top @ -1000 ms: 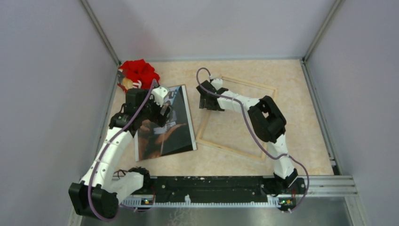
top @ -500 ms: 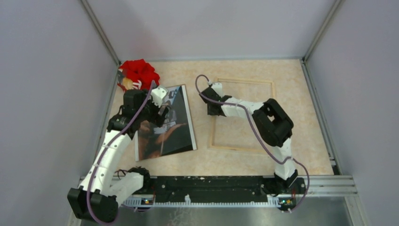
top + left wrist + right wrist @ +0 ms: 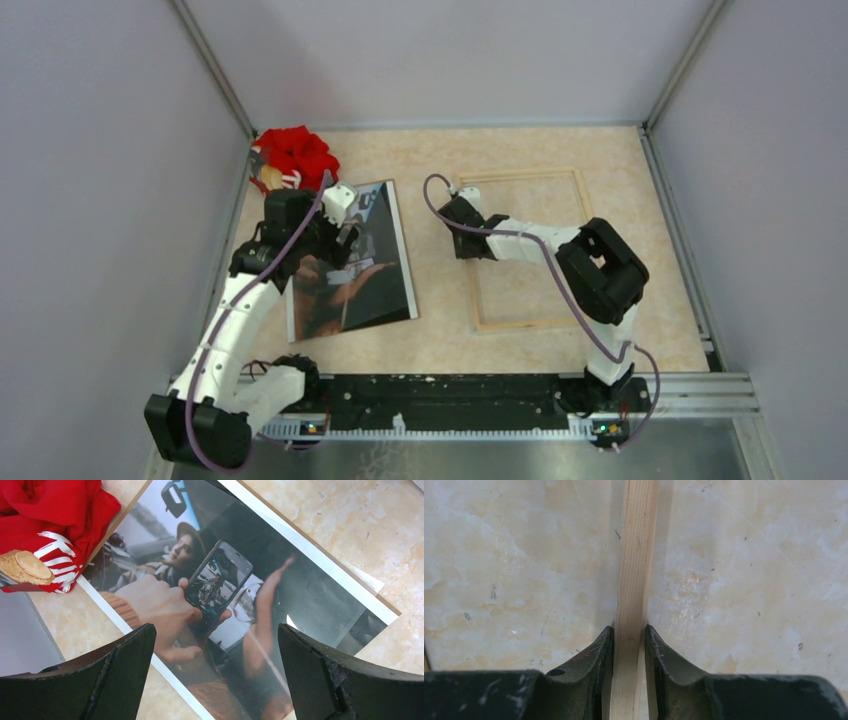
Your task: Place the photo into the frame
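The photo (image 3: 350,275) lies flat on the left of the table, dark glossy image up, and fills the left wrist view (image 3: 225,590). My left gripper (image 3: 345,232) hovers over its upper part, jaws wide open (image 3: 215,630) with nothing between them. The frame (image 3: 585,240) lies wood side up on the right, standing roughly upright in the top view. My right gripper (image 3: 466,238) is shut on its left rail. In the right wrist view the wooden rail (image 3: 636,570) runs straight between the two fingers (image 3: 599,655), which press on both its sides (image 3: 629,630).
A red cloth bundle (image 3: 295,150) sits in the back left corner, just beyond the photo's top edge (image 3: 45,510). Grey walls close in on the table's left, back and right. The arms' base rail (image 3: 450,395) runs along the near edge.
The right gripper closed on the frame's left rail and swung the frame from a skewed lie to upright, shifting it right. The left gripper has hardly moved.
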